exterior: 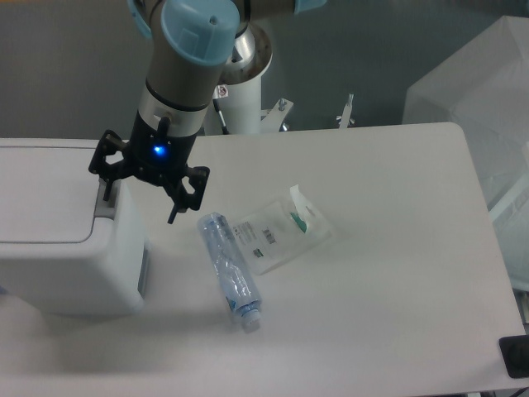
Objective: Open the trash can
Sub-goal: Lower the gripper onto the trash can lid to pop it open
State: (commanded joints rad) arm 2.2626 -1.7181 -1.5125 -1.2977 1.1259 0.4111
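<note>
the trash can (58,240) sits at the left edge of the white table (397,248), a big white boxy bin with rounded corners, cut off by the left side of the frame. its flat lid is down and closed. the grey push tab (106,197) lies along the right edge of the lid, mostly covered by the arm's tooling.

the gripper (140,197) hangs over that right edge of the bin, with its fingers spread apart and nothing between them. one finger (105,184) comes down at the tab on the left; the other finger (177,208) points down over bare table just right of the bin wall. whether the left finger actually touches the tab or only hovers above it is hard to say from this angle. a blue light glows on the gripper body, and the arm (182,66) rises up and back from it to its grey and light blue joints at the top of the frame.

to the right of the bin, near the middle of the table, a crushed clear plastic bottle (230,270) lies on its side, its cap end pointing toward the near edge. a flat clear packet (281,230) with a printed label and green mark lies just right of the bottle, touching or slightly overlapping its far end.
</note>
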